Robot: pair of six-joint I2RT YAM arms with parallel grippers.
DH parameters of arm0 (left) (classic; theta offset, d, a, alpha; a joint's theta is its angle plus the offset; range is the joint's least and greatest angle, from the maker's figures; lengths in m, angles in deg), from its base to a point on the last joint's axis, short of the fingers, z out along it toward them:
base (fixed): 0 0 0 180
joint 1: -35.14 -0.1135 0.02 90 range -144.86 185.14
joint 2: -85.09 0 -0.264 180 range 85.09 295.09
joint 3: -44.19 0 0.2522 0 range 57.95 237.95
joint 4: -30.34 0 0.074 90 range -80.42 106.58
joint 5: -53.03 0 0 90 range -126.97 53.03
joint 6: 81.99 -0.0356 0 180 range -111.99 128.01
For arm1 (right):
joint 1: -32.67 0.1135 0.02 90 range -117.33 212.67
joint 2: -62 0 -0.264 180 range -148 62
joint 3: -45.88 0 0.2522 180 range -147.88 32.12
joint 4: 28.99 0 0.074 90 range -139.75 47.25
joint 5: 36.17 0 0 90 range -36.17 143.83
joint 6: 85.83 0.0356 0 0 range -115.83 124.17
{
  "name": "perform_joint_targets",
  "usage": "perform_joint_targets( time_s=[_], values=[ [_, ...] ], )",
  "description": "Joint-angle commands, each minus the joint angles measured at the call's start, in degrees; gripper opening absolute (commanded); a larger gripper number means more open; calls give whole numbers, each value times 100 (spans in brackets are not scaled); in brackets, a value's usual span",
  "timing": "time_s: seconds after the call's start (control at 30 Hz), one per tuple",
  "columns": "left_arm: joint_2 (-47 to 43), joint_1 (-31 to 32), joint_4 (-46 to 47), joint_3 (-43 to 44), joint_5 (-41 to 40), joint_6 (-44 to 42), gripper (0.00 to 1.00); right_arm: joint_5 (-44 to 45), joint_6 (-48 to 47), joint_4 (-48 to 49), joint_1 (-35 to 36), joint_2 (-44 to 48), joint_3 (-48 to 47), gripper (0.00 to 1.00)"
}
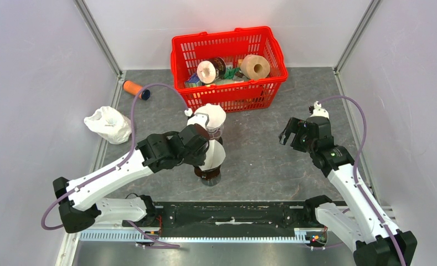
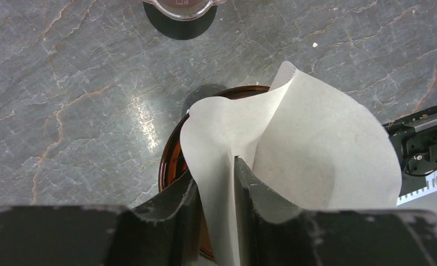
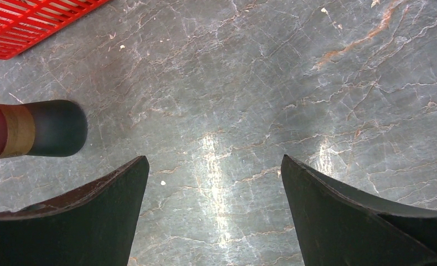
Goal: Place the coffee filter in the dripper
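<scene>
item 1, 6 o'clock, nearest: black rail (image 1: 232, 215) along the near edge of the grey marbled table (image 1: 260, 166), with an arm base at each end.

item 2, table centre: dripper (image 2: 167, 160), amber-brown with a round rim, standing upright. the coffee filter (image 2: 315, 155), a white paper cone with its mouth open, sits in the dripper's mouth. it leans toward 3 o'clock in the left wrist view and hides that side of the rim. its tip is out of sight.

item 3, over item 2: left gripper (image 2: 216, 185), reaching in from 8 o'clock. jaws a little apart, one finger (image 2: 183, 208) outside the cone and the other inside. the filter's wall stands in the narrow gap, which is wider than the paper.

item 4, 12 o'clock in the left wrist view: clear vessel (image 2: 180, 8) on a dark base, apart from the dripper and mostly cut off by the frame.

item 5, 3 o'clock of the dripper, well apart: right gripper (image 3: 215, 166). jaws spread wide over bare table, nothing between them.

item 6, 9 o'clock, by the left wall: white bag (image 1: 108, 123), crumpled.

item 7, 10 o'clock, beyond the bag: orange cylinder (image 1: 133, 87) with a dark end, lying on its side.

item 8, 12 o'clock, farthest: red basket (image 1: 232, 100) with open-mesh walls. it holds a white roll (image 1: 206, 71), a tan roll (image 1: 255, 66) and smaller items too jumbled to name.
</scene>
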State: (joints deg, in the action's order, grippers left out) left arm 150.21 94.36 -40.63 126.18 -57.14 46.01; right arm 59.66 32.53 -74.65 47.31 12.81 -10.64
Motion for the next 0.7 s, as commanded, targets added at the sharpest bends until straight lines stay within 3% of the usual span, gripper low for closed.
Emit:
perform_joint_targets(
  time_s=[0.0, 0.2, 0.43, 0.67],
  values=[
    [1, -16, -40, 379, 67, -38, 36, -26, -121, 35, 1, 81, -123, 97],
    [-96, -23, -170, 538, -27, -92, 41, -33, -125, 52, 3, 47, -127, 97],
    [-181, -16, -411, 836, -202, -265, 61, -64, -138, 49, 3, -3, -145, 97],
    [-256, -16, -553, 1087, -436, -316, 68, -59, -137, 44, 4, -34, -162, 97]
  ],
)
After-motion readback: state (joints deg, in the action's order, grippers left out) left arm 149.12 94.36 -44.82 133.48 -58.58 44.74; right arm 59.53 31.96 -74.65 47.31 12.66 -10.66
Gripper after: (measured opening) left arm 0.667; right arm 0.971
